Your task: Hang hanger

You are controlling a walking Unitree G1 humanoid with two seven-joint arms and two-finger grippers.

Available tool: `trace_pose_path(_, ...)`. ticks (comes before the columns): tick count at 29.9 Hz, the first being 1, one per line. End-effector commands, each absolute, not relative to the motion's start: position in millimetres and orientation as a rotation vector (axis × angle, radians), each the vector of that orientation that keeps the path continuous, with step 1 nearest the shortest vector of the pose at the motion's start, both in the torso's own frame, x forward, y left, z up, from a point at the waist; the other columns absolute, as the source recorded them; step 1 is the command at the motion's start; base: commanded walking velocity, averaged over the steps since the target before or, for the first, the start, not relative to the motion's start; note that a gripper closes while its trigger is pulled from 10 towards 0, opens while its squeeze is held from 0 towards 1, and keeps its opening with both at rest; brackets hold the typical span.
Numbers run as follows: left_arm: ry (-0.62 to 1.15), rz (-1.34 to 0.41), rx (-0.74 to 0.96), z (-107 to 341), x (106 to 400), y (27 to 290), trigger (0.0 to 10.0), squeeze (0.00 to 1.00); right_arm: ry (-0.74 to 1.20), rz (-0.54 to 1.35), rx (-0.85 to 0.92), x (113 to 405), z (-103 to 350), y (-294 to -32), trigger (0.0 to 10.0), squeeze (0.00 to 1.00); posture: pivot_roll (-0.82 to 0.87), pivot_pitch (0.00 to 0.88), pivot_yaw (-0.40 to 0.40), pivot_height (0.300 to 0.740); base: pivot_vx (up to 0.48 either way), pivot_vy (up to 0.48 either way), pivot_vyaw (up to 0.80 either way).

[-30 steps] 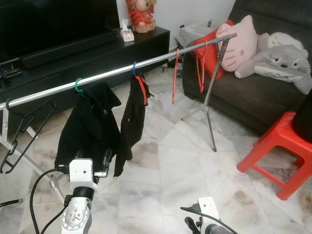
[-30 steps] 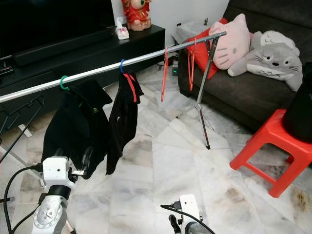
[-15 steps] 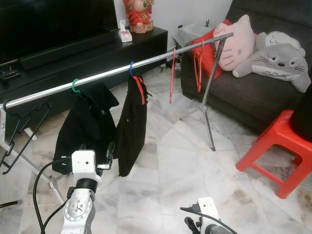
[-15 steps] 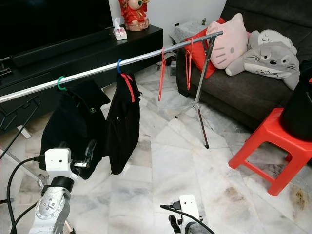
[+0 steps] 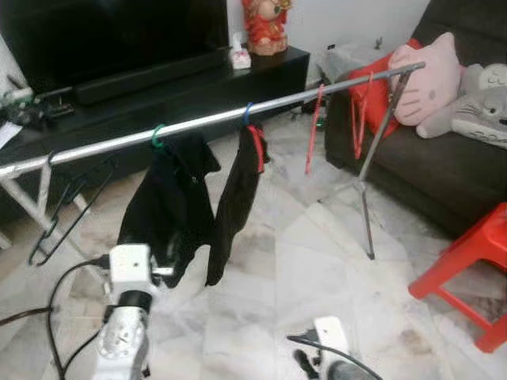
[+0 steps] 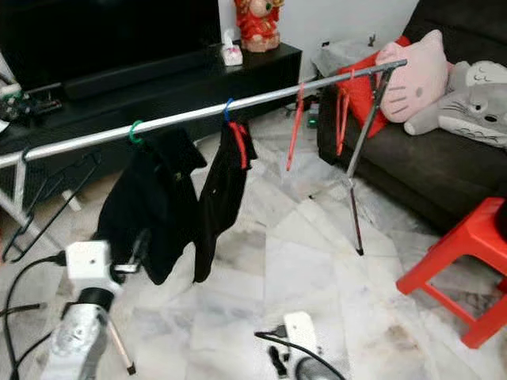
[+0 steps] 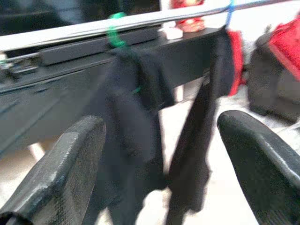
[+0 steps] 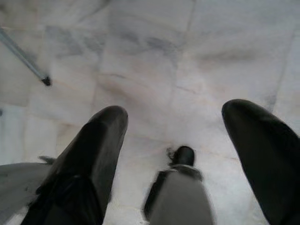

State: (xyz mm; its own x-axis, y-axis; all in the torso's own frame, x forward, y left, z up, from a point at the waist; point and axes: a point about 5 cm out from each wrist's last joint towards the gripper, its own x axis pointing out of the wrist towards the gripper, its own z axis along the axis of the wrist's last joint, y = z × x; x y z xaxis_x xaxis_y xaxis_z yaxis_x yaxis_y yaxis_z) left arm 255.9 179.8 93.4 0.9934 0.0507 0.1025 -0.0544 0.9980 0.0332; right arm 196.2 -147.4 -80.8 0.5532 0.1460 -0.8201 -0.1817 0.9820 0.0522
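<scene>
Silver rail (image 5: 222,119) runs across the room on tripod legs; green hanger (image 5: 158,134) carries a black garment (image 5: 166,210) on the rail, just beside it a blue hanger (image 5: 248,113) with a second black garment (image 5: 238,198) with red trim; further along, two bare red hangers (image 5: 315,138) hang near the rail's far end; black hangers (image 5: 67,206) dangle at the near end by the stand; left gripper (image 7: 159,159) raised in front of the first garment, fingers (image 7: 61,173) wide apart, nothing between them; right gripper (image 8: 173,154) low, aimed at marble floor (image 8: 154,56), fingers spread, empty; dark sofa (image 5: 428,166) with plush toys (image 5: 432,75) and red stool (image 5: 475,273) on the right; TV cabinet (image 5: 158,87) behind the rail.
</scene>
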Motion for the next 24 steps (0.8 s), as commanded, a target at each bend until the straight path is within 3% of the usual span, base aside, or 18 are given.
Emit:
trace_pose_path(1, -0.103, 0.034, 0.037, 96.7, 258.1, 174.9, 10.0, 0.0, 0.969, 0.176, -0.045, 195.8, -80.9, -153.1, 10.0, 0.0, -0.05, 0.0, 0.038, 0.732, 0.3, 0.0, 0.0)
trace_pose_path(11, -0.115, 0.051, 0.022, 100.0, 260.5, 175.1, 10.0, 0.0, 0.975, 0.211, -0.062, 197.1, -80.3, -152.0, 10.0, 0.0, -0.05, 0.0, 0.034, 0.732, 0.304, 0.0, 0.0)
trace_pose_path(16, -0.118, 0.055, 0.025, 101.6, 261.4, 176.8, 10.0, 0.0, 0.975, 0.21, -0.058, 197.7, -80.0, -151.8, 10.0, 0.0, -0.05, 0.0, 0.032, 0.732, 0.307, 0.0, 0.54)
trace_pose_path(24, -0.125, 0.05, 0.023, 103.8, 263.5, 177.5, 10.0, 0.0, 0.978, 0.194, -0.037, 197.5, -80.1, -152.0, 10.0, 0.0, -0.05, 0.0, 0.032, 0.732, 0.306, 0.0, 0.0)
